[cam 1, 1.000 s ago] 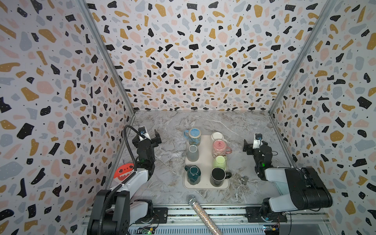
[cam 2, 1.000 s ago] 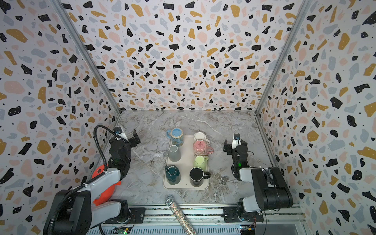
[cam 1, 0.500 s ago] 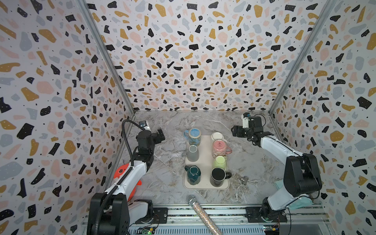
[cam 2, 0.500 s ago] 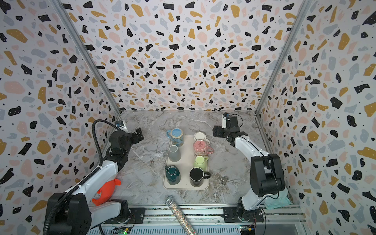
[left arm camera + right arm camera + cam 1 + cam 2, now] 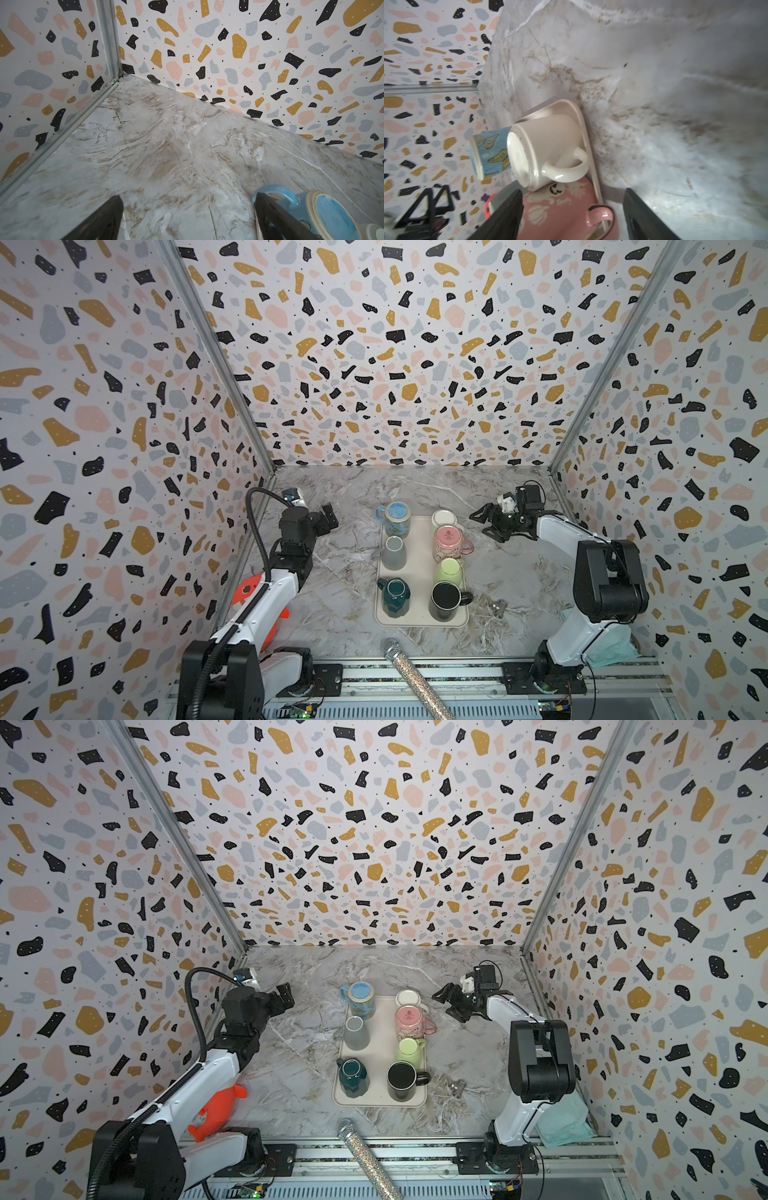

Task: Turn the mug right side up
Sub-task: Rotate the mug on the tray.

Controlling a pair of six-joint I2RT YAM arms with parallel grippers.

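Note:
A beige tray (image 5: 419,568) (image 5: 380,1048) holds several mugs. Bottom-up at its far end stand a blue butterfly mug (image 5: 397,516) (image 5: 330,212), a white mug (image 5: 444,517) (image 5: 550,143) and a pink mug (image 5: 448,541) (image 5: 560,212). Grey (image 5: 393,551), green (image 5: 449,570) and teal (image 5: 393,595) mugs are inverted too. A black mug (image 5: 445,599) stands mouth up. My right gripper (image 5: 482,523) (image 5: 442,1002) (image 5: 573,190) is open, turned sideways just right of the white and pink mugs, holding nothing. My left gripper (image 5: 326,517) (image 5: 188,197) hangs open left of the blue mug.
A glittery microphone (image 5: 411,672) lies at the front edge. An orange fish toy (image 5: 216,1110) sits under the left arm, a small metal piece (image 5: 498,605) right of the tray, a teal cloth (image 5: 611,651) by the right base. Patterned walls enclose three sides.
The right arm has swung from the front right to the tray's far right corner, and its jaws have narrowed a little. The left gripper reached farther back toward the blue mug.

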